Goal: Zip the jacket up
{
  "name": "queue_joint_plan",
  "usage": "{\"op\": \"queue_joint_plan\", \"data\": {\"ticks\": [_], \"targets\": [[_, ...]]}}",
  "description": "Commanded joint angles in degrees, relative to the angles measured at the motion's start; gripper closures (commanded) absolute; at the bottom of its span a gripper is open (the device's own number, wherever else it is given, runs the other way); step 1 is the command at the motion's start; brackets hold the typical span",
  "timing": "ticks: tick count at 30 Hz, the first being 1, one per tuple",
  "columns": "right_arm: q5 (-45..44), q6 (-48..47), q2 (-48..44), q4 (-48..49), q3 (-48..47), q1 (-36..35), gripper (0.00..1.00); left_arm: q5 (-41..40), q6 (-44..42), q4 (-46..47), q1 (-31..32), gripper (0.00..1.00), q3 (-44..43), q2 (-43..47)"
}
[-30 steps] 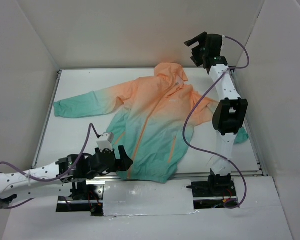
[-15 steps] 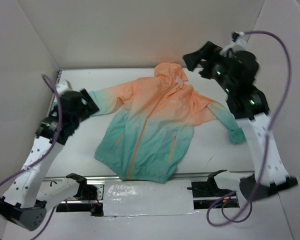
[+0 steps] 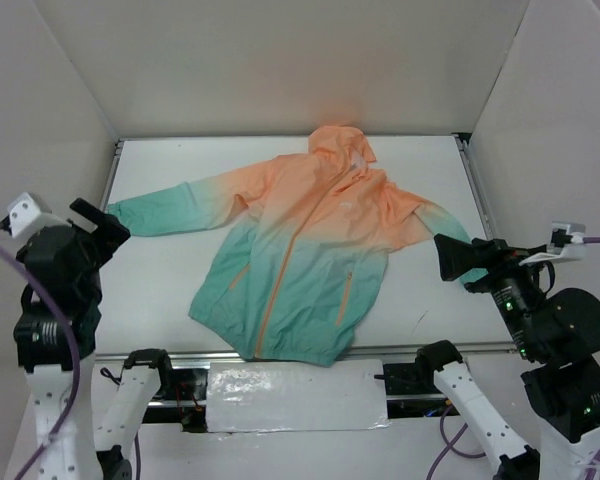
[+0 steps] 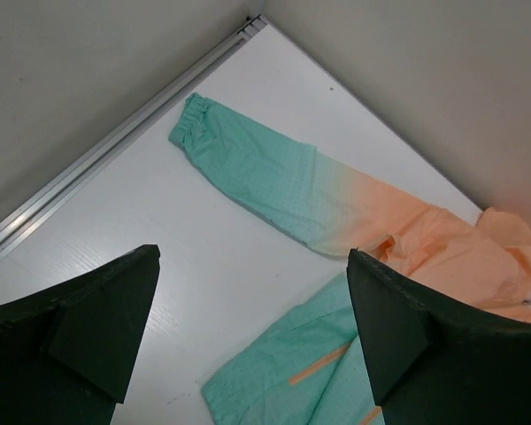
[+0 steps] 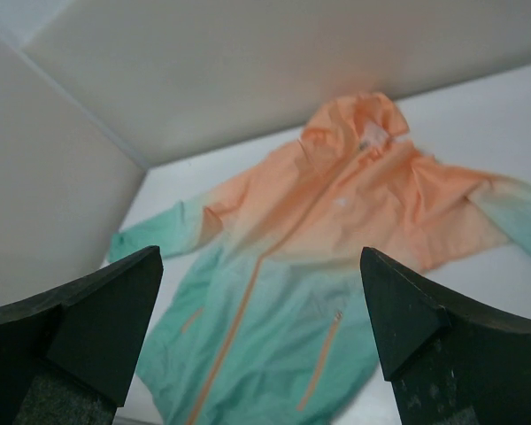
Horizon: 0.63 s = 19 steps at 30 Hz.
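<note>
The jacket (image 3: 310, 240) lies flat and face up on the white table, peach hood at the far end and teal hem near the arms. Its orange front zipper (image 3: 285, 270) runs from hem to collar, and the front panels lie together along it. My left gripper (image 3: 102, 220) is open and empty, held high off the table's left edge, clear of the left sleeve (image 4: 248, 173). My right gripper (image 3: 446, 258) is open and empty, raised at the near right and facing the jacket (image 5: 283, 266). Neither gripper touches the cloth.
White walls enclose the table on the left, back and right. A metal rail (image 4: 115, 150) runs along the left edge by the teal cuff (image 4: 193, 124). A foil-covered plate (image 3: 295, 395) sits between the arm bases at the near edge.
Both arms have pulled back and up from the jacket to the table's near sides. The left gripper left the hem earlier. The jacket lies unmoved over the last half second.
</note>
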<state>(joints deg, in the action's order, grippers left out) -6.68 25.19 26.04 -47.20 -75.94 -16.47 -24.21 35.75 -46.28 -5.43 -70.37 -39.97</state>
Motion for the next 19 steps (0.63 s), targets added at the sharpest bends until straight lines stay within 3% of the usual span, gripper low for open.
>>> {"op": "queue_joint_plan", "data": {"ticks": [1, 5, 9, 19], "targets": [[-0.09, -3.48, -1.34, -9.83, 2.98, -0.31, 0.0, -1.63, -2.52, -3.98, 2.0, 0.01, -0.39, 4.7], [-0.34, -3.66, -6.43, -9.14, 6.85, -1.2, 0.0, 3.19, -3.05, -6.36, 4.37, 0.01, 3.91, 11.65], [-0.88, -3.39, -6.8, -8.35, 7.92, -1.46, 0.0, 3.03, -3.06, -7.33, 4.9, 0.01, 9.81, 17.11], [-1.41, -2.34, -6.35, -7.29, 8.53, -1.55, 0.0, 1.53, -4.19, -8.83, 7.28, 0.01, 8.84, 16.85]]}}
